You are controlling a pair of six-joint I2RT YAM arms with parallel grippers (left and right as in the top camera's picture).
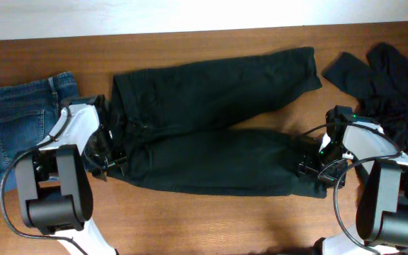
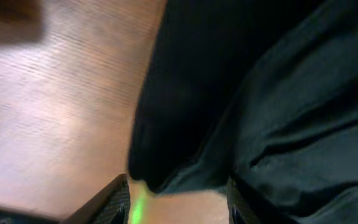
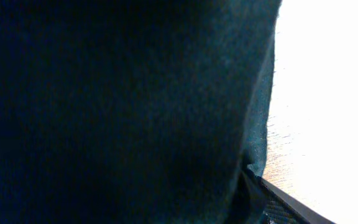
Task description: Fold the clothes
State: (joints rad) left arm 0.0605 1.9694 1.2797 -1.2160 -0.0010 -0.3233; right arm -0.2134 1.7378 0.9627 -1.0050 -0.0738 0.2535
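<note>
Across the middle of the table (image 1: 211, 219) lie the black trousers (image 1: 211, 120), their long axis running left to right. The waist is at the left end and both legs point right. The upper leg slants up and away toward the far right, and the lower leg runs nearly level along the near side, so the two spread apart in a narrow V. The cloth is matte, soft and creased, with shallow wrinkles near the waistband and along the lower leg. It lies flat and not yet folded.

At the waist end, the left gripper (image 1: 112, 154) sits on the waistband corner. In the left wrist view its fingers (image 2: 114, 200) stand apart, and a rounded dark fold of the trousers (image 2: 260, 93) reaches down into the gap between them, above bare wood.

At the other end, the right gripper (image 1: 309, 168) is at the hem of the lower leg. Its wrist view is almost filled with dark cloth (image 3: 117, 106). Only the edge of one finger (image 3: 284, 205) shows at the bottom, so whether it is clamped on the hem cannot be told.

Just left of the waist, blue jeans (image 1: 23, 124) lie folded in a compact block near the table's left edge, partly under the left arm. At the far right, a crumpled black garment (image 1: 392, 88) lies in a loose heap, close to the end of the upper leg but apart from it.
</note>
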